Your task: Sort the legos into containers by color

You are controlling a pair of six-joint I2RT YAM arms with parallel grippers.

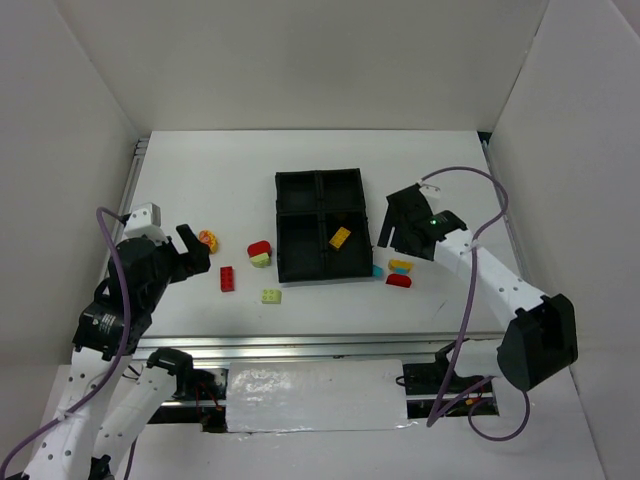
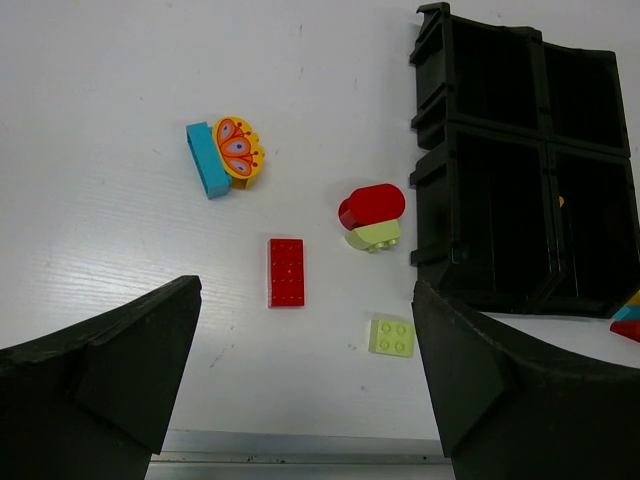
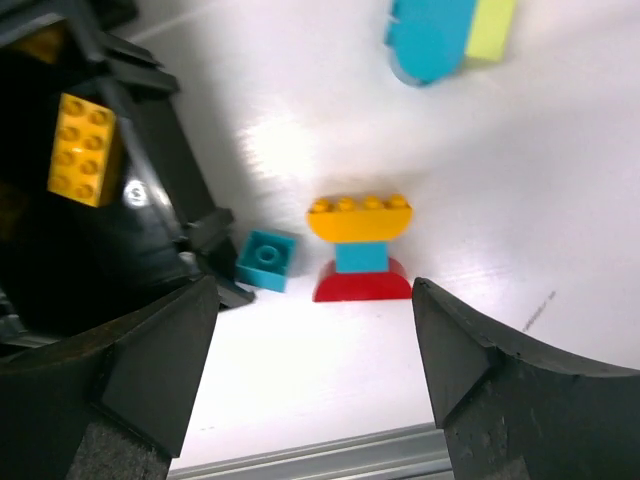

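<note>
The black four-compartment tray sits mid-table; its near right compartment holds one yellow brick, which also shows in the right wrist view. My left gripper is open and empty at the left. Ahead of it lie a cyan brick with an orange butterfly piece, a flat red brick, a red rounded piece on a lime one, and a lime square brick. My right gripper is open and empty beside the tray's right wall, above a small cyan brick and a yellow-cyan-red stack.
A cyan piece joined to a lime one lies at the top edge of the right wrist view. White walls enclose the table on three sides. A metal rail runs along the near edge.
</note>
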